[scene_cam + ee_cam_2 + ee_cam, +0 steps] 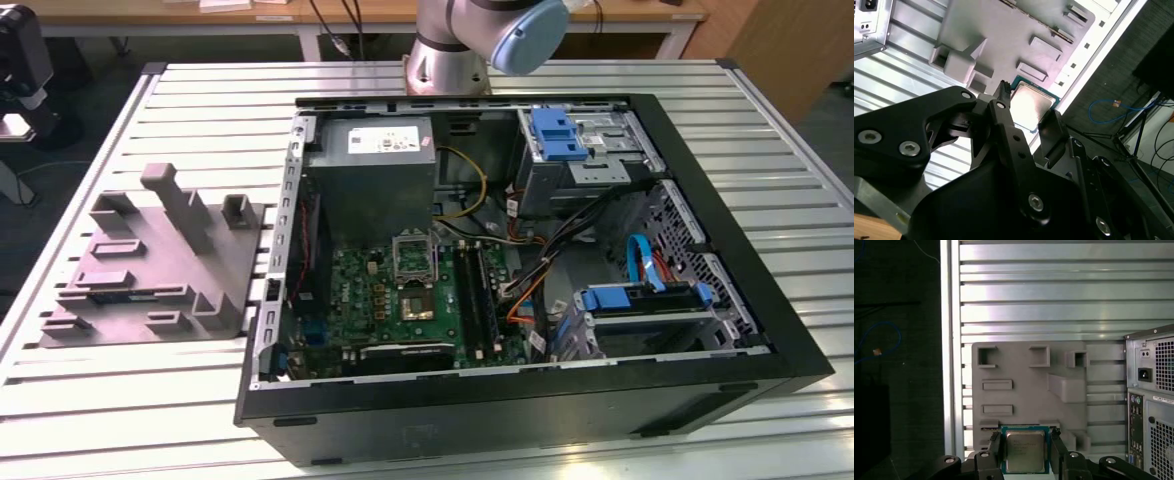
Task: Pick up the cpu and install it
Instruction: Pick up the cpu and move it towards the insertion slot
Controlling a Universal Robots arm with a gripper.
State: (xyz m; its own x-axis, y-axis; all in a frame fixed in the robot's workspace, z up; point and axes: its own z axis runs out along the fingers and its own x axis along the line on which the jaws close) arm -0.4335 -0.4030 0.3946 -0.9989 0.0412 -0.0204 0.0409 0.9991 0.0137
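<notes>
A robot arm's black end effector [1025, 444] is clenched on the cpu [1025, 454], a small square chip with a pale silvery top and a green rim. In both wrist views, one finger [994, 447] presses against each of two opposite edges of the chip, with the metal face turned towards the cameras. The cpu appears to hang in the air above the grey tray [1024, 390], which lies on the ribbed metal tabletop [1054, 290] beside the open computer case [1154, 390].

In the exterior view the tray [134, 290] sits towards the exterior view's left. The case [747, 300] lies on its side at the centre, with the green motherboard [387, 300] and its metal-framed socket [412, 255] exposed.

Judging from the hold, only the chip's thin edges are pinched, so a jolt or a slack grip could let it slip, tilt or drop onto the tabletop. The socket sits deep among cables and the case walls, so the fingers could snag on them. A chip set down skewed or in the wrong orientation could fail to seat and damage the socket's contacts.
</notes>
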